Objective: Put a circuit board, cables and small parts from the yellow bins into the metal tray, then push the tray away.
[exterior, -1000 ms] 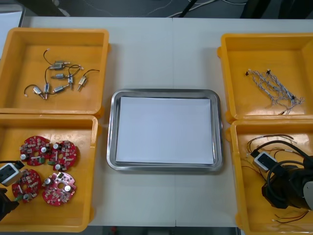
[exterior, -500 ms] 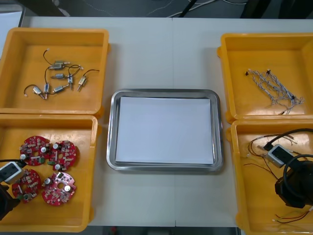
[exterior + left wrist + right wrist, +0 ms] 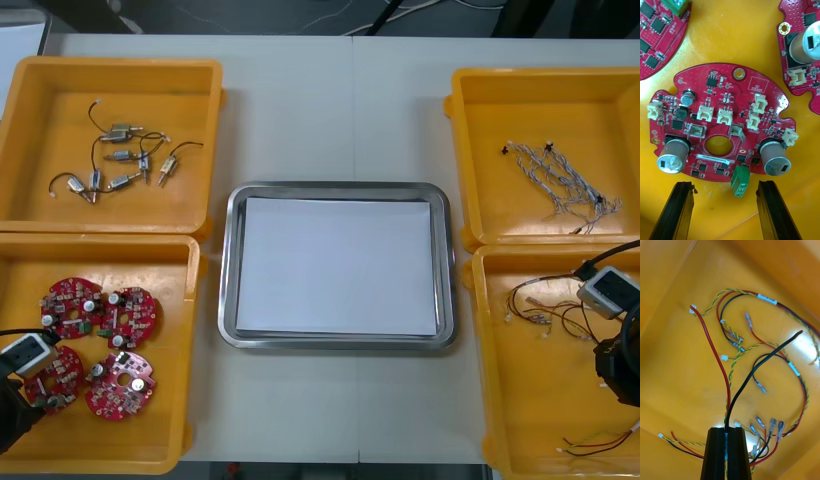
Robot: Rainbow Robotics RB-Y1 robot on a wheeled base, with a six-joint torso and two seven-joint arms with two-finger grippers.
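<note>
Rightward my right gripper [image 3: 620, 368] has slid in the near right yellow bin [image 3: 482, 380], front view, dragging cables [image 3: 537, 302] along. Right wrist view: it is clenched on a black cable [image 3: 760, 367], a red cable [image 3: 717, 352] alongside. Left wrist view: left gripper [image 3: 724, 184] released, a circuit board [image 3: 720, 123] lying just beyond its tips.

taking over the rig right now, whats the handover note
Left claw: open, over a circuit board in the near left bin, not gripping it.
Right claw: shut on red and black cables over the near right bin.
Metal tray: mid-table, white inside, nothing loaded.
Small metal parts and blue-white cables lie in the far bins.
Left to do: load everything, then push the tray away.
</note>
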